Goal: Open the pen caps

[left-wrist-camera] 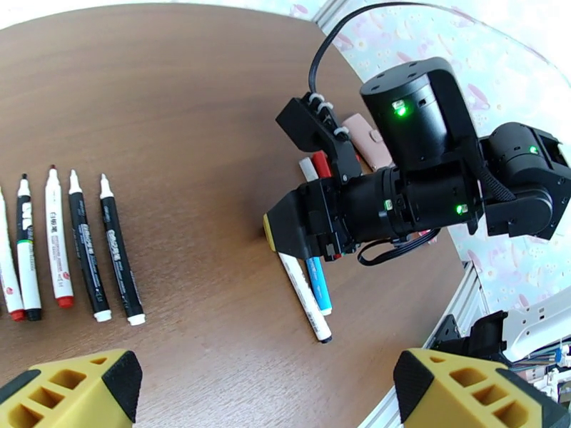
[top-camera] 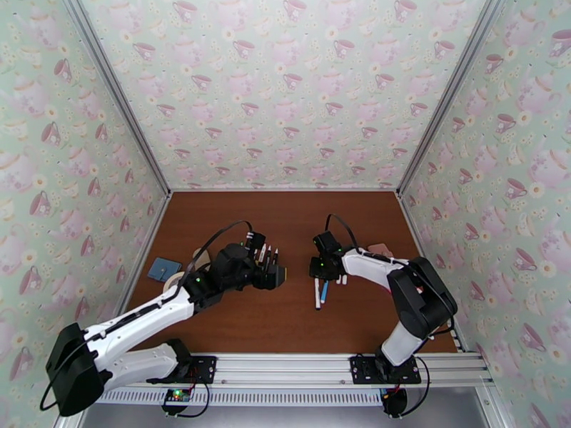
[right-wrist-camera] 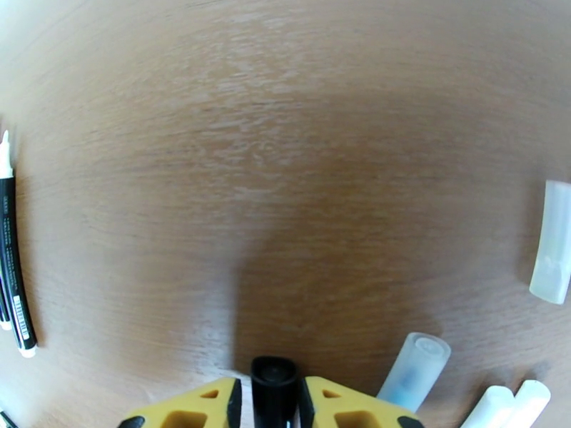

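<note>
Looking down the wrist, you have the right gripper (right-wrist-camera: 270, 388) pinched narrow on a black cap (right-wrist-camera: 273, 372). The white pen (left-wrist-camera: 305, 297) it seems to belong to runs straight toward the near edge, beside a blue pen (left-wrist-camera: 319, 283). Your left gripper (left-wrist-camera: 265, 383) hangs wide open, to the left of that barrel, so the right is the arm nearer for taking it. The brown table (top-camera: 285, 208) looks smooth, and the walls stand well apart.

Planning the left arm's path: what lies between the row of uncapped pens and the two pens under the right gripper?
Nothing: in the left wrist view the table is bare between the row of pens and the white pen.
</note>
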Robot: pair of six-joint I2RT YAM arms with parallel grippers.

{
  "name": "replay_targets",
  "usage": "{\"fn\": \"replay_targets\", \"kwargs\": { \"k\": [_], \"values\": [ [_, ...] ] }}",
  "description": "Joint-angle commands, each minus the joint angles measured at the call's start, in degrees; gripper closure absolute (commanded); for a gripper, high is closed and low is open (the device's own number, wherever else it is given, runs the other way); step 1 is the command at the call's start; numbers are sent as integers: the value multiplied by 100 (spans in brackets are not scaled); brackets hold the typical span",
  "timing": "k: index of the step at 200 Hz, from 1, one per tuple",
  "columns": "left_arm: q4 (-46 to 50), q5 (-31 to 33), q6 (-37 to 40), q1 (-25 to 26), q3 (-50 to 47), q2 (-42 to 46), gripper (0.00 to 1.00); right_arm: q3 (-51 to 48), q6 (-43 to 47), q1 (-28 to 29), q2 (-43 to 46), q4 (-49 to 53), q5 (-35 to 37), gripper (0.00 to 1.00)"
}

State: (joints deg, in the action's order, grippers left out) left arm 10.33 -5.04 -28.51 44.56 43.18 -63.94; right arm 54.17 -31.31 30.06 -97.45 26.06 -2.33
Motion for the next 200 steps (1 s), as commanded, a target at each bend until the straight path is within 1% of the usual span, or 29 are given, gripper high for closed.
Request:
{"fn": "replay_targets", "kwargs": {
  "k": [1,15,31,47,63,78,97,107,129,139,143,149,161,183,200],
  "values": [
    [-394,323,-178,-59,-303,184,1,129,-33,65,-173,134,198,71],
    [-472,321,-259,-68,-409,198,3,163,-37,102,-216,144,232,71],
    [-379,311,-340,-70,-413,158,5,173,-52,137,-233,130,259,74],
    [-413,107,-313,-54,-436,87,7,194,-88,153,-190,111,264,75],
    [-514,-146,-368,-52,-495,-21,0,166,-132,160,-35,40,225,77],
    [-962,-504,-429,17,-661,-107,0,120,-201,166,202,-49,155,78],
    [-1243,-455,-427,301,-723,-197,0,63,-274,161,535,-185,18,80],
    [-1295,-483,-436,363,-686,-323,0,27,-308,164,734,-247,-67,81],
    [-1446,-781,-481,482,-554,-618,0,-37,-435,164,1204,-437,-295,82],
    [-1648,-927,-558,531,-536,-700,2,-39,-499,166,1416,-531,-400,82],
    [-1777,-929,-602,542,-547,-726,3,-50,-533,161,1481,-560,-435,82],
    [-1966,-1126,-674,552,-569,-756,4,-56,-599,166,1606,-621,-475,83],
    [-2154,-1200,-816,553,-570,-812,5,-124,-804,166,1838,-837,-553,83],
    [-2279,-1287,-985,551,-476,-916,3,-283,-1218,162,2183,-1338,-859,84],
    [-2634,-1443,-1205,545,-508,-962,3,-385,-1488,166,2360,-1709,-1091,85]
  ]
}}
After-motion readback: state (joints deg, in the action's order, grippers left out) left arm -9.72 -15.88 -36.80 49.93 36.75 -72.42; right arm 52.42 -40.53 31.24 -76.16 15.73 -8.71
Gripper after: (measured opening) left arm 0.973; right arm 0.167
